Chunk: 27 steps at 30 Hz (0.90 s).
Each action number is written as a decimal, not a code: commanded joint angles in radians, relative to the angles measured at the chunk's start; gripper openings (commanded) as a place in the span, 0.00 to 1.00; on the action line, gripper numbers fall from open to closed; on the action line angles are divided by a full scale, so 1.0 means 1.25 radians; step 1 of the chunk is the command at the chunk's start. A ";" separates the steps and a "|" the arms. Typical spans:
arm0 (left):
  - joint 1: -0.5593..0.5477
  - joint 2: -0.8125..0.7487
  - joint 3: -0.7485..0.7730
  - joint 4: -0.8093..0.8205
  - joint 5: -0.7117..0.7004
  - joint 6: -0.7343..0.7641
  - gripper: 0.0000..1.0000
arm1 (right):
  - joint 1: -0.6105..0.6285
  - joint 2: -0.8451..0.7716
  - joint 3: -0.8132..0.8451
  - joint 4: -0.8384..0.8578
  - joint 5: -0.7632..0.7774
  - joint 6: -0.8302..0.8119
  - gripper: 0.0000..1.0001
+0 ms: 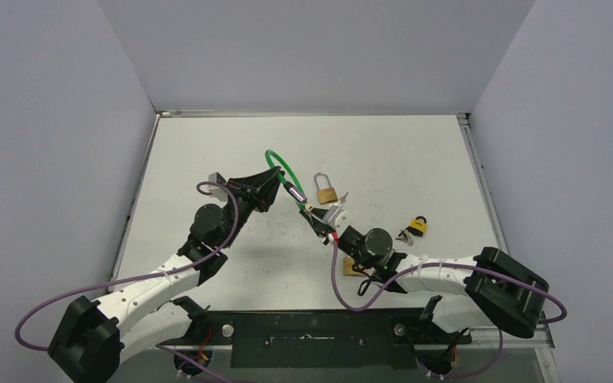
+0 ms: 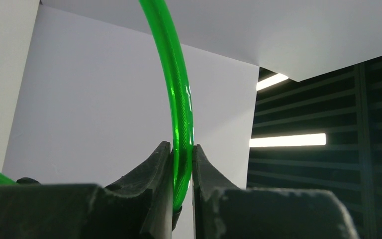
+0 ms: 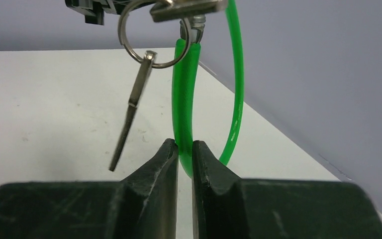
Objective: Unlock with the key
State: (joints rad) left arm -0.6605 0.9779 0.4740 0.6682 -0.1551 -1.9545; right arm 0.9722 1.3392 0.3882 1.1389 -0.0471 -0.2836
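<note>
Cable lock [image 2: 181, 99] clamped in left pincer [image 2: 182, 150] and right pincer [image 3: 185, 145]

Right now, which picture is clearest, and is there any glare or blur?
Top external view: evenly lit, only faint shadows on the table. Left wrist view: a white glare streak runs along the green cable, and the strip lights behind are blown out. Right wrist view: the hanging key looks slightly soft.
</note>
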 commanded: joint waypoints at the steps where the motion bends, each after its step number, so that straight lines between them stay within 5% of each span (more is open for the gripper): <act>1: -0.014 -0.066 0.061 0.055 0.005 -0.022 0.00 | -0.005 0.061 -0.030 0.112 0.128 -0.081 0.00; 10: -0.016 -0.112 0.042 0.025 -0.025 -0.019 0.00 | 0.000 0.059 -0.045 0.153 0.130 -0.079 0.00; 17: -0.024 -0.101 0.001 0.004 -0.031 -0.076 0.00 | 0.068 -0.085 0.048 -0.010 0.066 -0.058 0.00; 27: -0.041 -0.077 0.019 0.042 -0.004 -0.128 0.00 | 0.003 0.097 0.030 0.149 0.141 -0.146 0.00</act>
State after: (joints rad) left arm -0.6846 0.9039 0.4656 0.6064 -0.2092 -2.0335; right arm 1.0492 1.4071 0.4149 1.2377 0.0742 -0.4423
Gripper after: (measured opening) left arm 0.122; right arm 0.127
